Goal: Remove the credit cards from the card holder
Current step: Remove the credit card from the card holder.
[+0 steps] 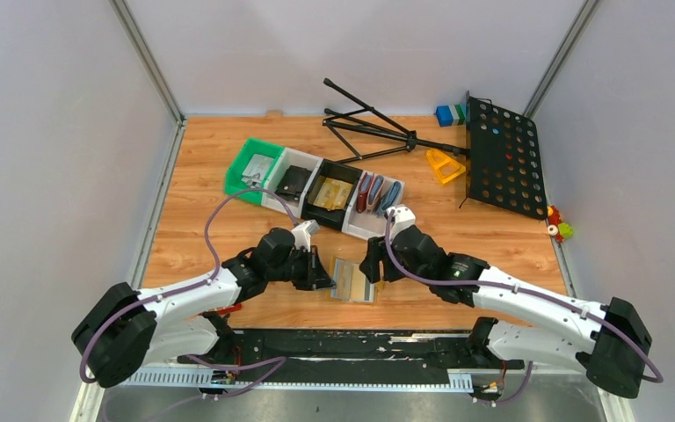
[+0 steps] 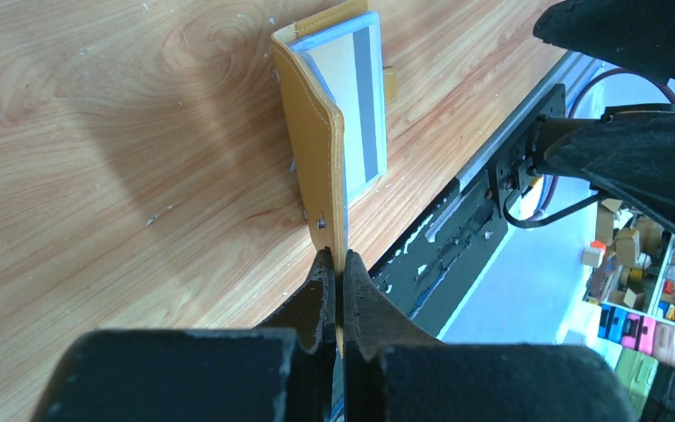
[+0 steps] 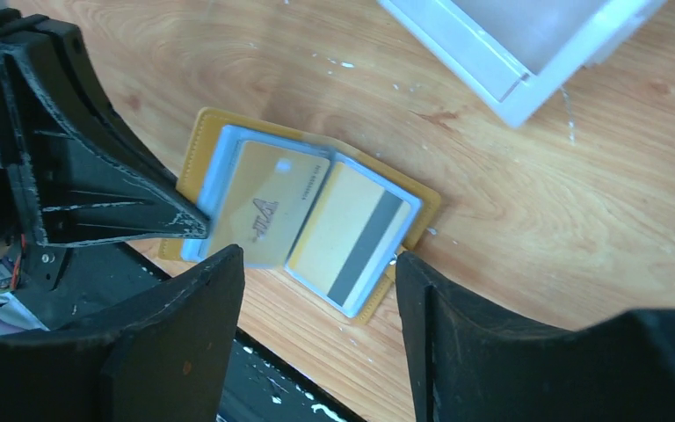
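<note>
Credit cards (image 3: 268, 207) sit in the open card holder (image 3: 196, 149), none out; left gripper (image 2: 340, 259) pinches its edge; right gripper (image 3: 316, 259) hovers above, jaws apart.

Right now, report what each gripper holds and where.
Left gripper pinches the mustard-yellow leather bifold card holder by one flap's outer edge. Right gripper, open, holds nothing.

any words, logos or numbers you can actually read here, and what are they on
No text here can be read.
credit card with a pale mark, in the card holder: the printed logo is too blurred to read.
striped credit card: a dark stripe only, no lettering visible.
bins and shelf boxes: too small to show any lettering.
</note>
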Robot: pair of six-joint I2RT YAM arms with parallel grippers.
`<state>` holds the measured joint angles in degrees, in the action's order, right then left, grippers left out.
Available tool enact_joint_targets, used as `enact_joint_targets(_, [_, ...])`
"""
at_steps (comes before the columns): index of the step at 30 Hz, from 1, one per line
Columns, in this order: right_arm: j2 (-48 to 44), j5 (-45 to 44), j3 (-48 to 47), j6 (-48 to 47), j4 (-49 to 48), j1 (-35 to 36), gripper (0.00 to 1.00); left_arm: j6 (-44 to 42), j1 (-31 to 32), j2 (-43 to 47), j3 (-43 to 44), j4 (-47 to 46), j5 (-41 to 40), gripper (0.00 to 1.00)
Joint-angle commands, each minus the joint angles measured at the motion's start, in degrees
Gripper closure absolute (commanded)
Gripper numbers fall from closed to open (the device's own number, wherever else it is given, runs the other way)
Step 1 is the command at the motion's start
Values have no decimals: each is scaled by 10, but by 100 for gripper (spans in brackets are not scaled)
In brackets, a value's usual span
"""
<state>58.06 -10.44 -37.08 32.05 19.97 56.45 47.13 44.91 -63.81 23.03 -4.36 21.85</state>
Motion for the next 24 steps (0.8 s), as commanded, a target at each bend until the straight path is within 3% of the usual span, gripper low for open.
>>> enact_joint_targets(1, [27, 36, -16, -15, -37, 3, 38, -12, 2, -2, 22, -12, -8, 100])
enact_joint_targets(8, [79, 81, 0, 15, -57, -8, 40, -14, 2, -21, 17, -14, -14, 100])
enact_joint_targets(10, [87, 104, 19, 29, -77, -22, 41, -13, 2, -27, 17, -16, -17, 95])
enact_joint_targets(12, [94, 124, 34, 43, -92, -38, 41, -8, 2, -31, 14, -22, -18, 85])
enact_joint_targets(15, [109, 130, 40, 43, -102, -44, 41, 0, 2, -34, 7, -34, -21, 47])
enact_joint_targets(17, [120, 145, 45, 41, -115, -44, 42, 5, 2, -38, 1, -54, -16, 37])
enact_joint_targets(20, [141, 163, 51, 45, -133, -45, 46, 10, 2, -59, 1, -79, -9, 36])
enact_joint_targets(24, [159, 178, 50, 49, -142, -45, 52, 23, 2, -106, 6, -126, 7, 43])
